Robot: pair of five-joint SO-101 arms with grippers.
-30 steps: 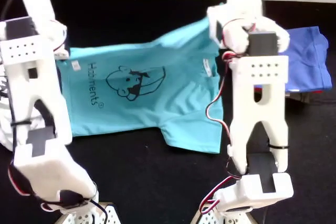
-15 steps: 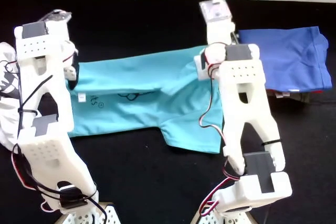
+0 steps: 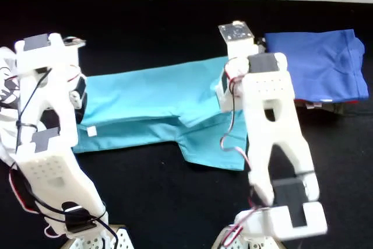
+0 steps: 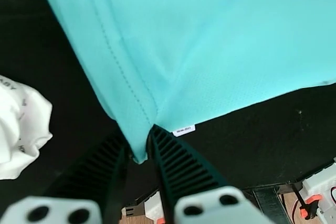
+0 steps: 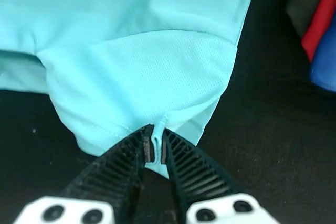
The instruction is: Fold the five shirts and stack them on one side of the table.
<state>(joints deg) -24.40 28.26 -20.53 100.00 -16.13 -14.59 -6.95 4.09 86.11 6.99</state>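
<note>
Teal shirt [image 3: 151, 100] doubled over on the worktop [image 3: 175, 202], long axis running side to side between the arms. Left gripper [image 4: 140, 148] clamped on one end, right gripper [image 5: 156, 142] pinching the other, fingers [image 5: 184, 162] tight on cloth. One arm per end, equally near.

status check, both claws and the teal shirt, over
Left claw shut on teal shirt hem. Right claw shut on its opposite edge. Shirt folded over, one sleeve sticking out. Folded blue shirt beside right arm, nothing blocking.
</note>
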